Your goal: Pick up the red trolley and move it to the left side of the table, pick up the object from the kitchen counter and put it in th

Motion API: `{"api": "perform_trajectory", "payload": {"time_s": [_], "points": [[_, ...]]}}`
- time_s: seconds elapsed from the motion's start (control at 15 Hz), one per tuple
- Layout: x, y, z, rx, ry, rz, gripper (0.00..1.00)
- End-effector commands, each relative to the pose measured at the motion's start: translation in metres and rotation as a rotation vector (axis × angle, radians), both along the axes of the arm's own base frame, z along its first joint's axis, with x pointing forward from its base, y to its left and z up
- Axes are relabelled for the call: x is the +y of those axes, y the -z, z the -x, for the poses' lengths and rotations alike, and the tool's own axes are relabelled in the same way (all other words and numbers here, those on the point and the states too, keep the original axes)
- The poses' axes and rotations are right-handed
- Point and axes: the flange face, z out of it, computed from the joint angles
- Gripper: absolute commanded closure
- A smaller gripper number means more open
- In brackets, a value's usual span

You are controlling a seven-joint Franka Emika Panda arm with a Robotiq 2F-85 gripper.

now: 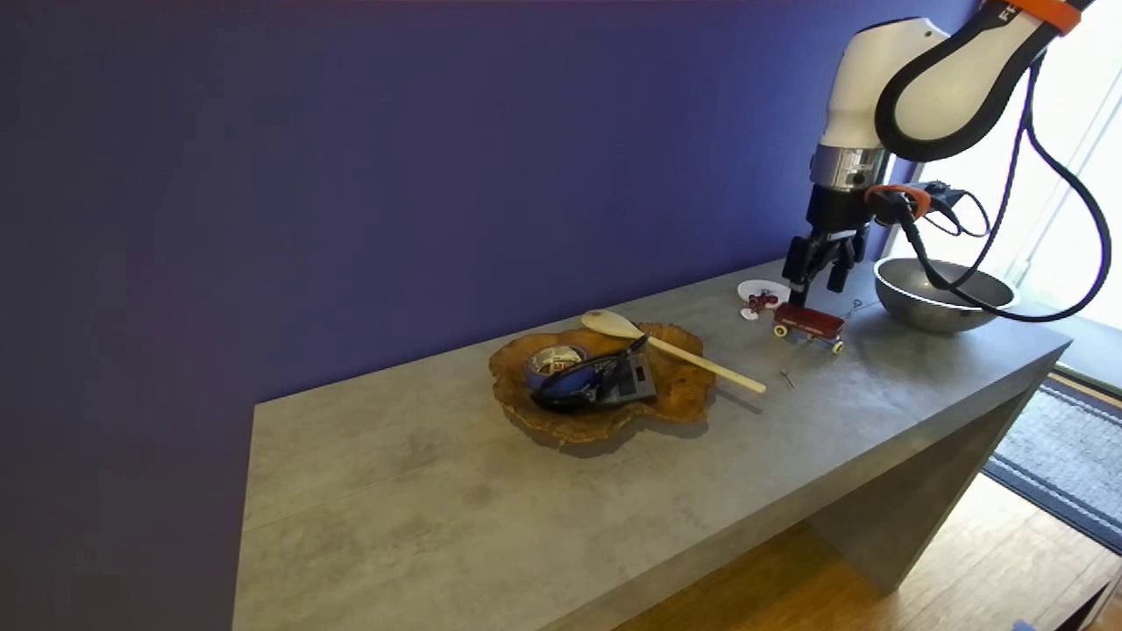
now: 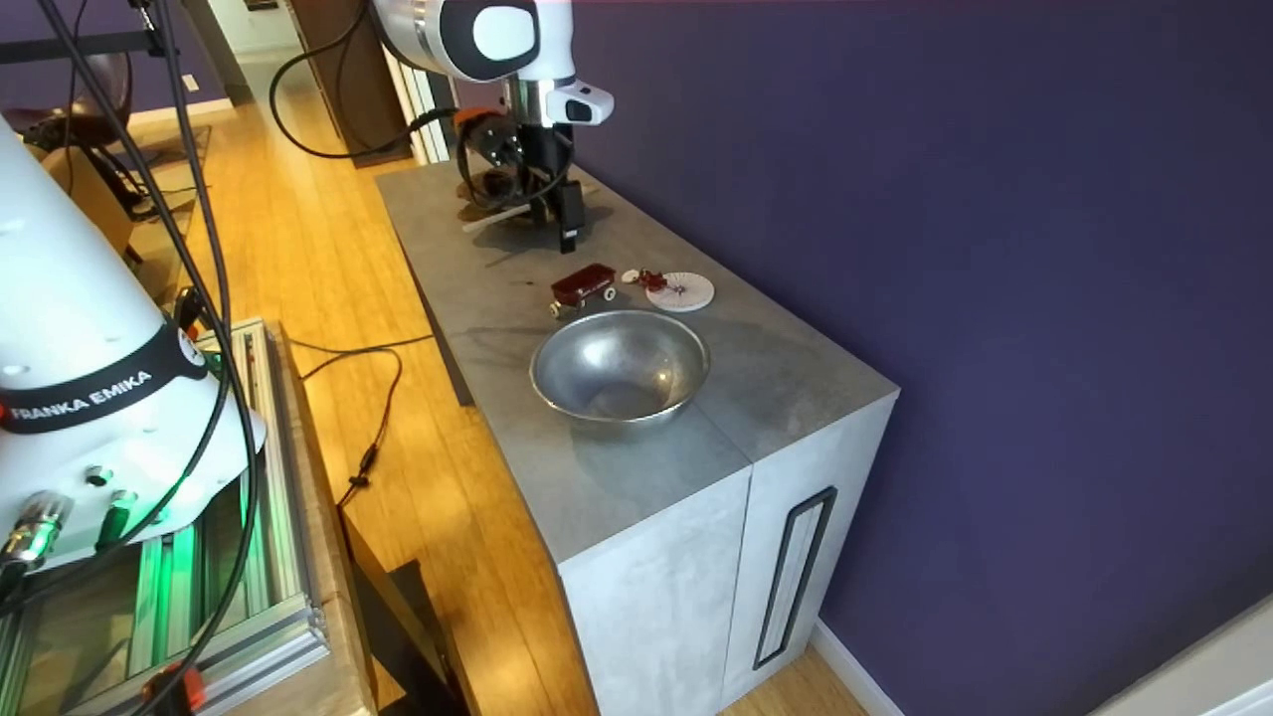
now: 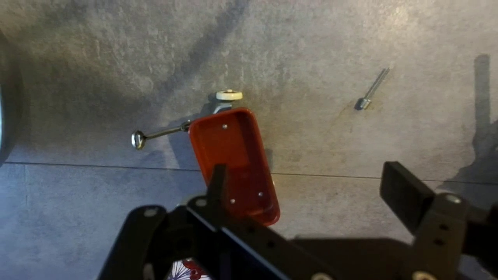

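Red wagon (image 3: 241,165) upright on its wheels on the grey table (image 1: 394,491), the gripper (image 3: 303,174) spread wide with nothing in its grasp.

Looking down in the wrist view, I see the wagon's long axis run from 11 o'clock to 5, its thin handle (image 3: 163,133) sticking out from the upper corner towards 9. One finger (image 3: 218,186) hides part of the rim; whether the two touch I can't tell. A tiny two-pronged piece (image 3: 365,102) lies at 2 o'clock. In an exterior view that axis slants from 8 o'clock to 2, the steel bowl (image 2: 622,368) near the wagon at 5 and the white dish (image 2: 686,293) at 3.
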Motion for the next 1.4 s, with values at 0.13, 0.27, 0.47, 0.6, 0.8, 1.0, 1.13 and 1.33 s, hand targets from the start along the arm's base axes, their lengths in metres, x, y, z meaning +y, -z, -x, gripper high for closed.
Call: {"api": "perform_trajectory", "payload": {"time_s": [0.13,0.27,0.47,0.6,0.8,1.0,1.13,1.33], "points": [[0.019,-0.001,0.023,0.086,0.038,0.014,0.0],[0.031,0.004,0.037,0.152,0.04,0.024,0.0],[0.049,0.009,0.051,0.202,0.052,-0.014,0.0],[0.059,0.015,0.054,0.202,0.059,-0.048,0.0],[0.063,0.028,0.051,0.201,0.056,-0.085,0.0],[0.063,0.038,0.043,0.149,0.094,-0.102,0.0],[0.065,0.047,0.036,0.114,0.121,-0.118,0.0],[0.065,0.056,0.033,0.086,0.138,-0.101,0.0]]}}
